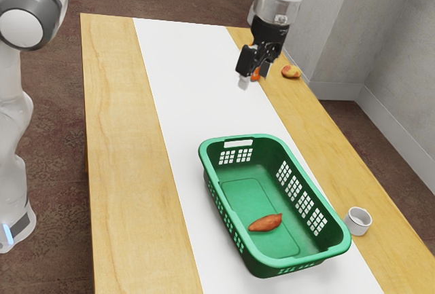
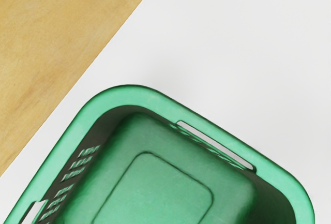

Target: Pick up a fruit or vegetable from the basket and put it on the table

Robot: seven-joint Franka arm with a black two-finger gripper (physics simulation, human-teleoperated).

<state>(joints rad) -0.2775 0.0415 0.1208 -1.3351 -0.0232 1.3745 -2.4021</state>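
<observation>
The sweet potato (image 1: 266,223) lies on the floor of the basket (image 1: 279,263). The tool (image 1: 254,79) is released, its 2 fingers apart above the bench (image 1: 115,104). Probable fault: misaligned descent, striking the rim. Partly masked: 1 orange item (image 1: 255,75) at the fingers; contact indeterminate.

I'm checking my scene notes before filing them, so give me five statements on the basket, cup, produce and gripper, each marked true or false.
1. An orange-brown vegetable lies inside the basket. True.
2. The small pale cup stands inside the basket. False: it stands outside, beside the basket, on the table.
3. The red-and-yellow fruit lies on the table, outside the basket. True.
4. The gripper is down inside the basket. False: it is raised, outside the basket.
5. The basket's walls have openings in them. True.
</observation>
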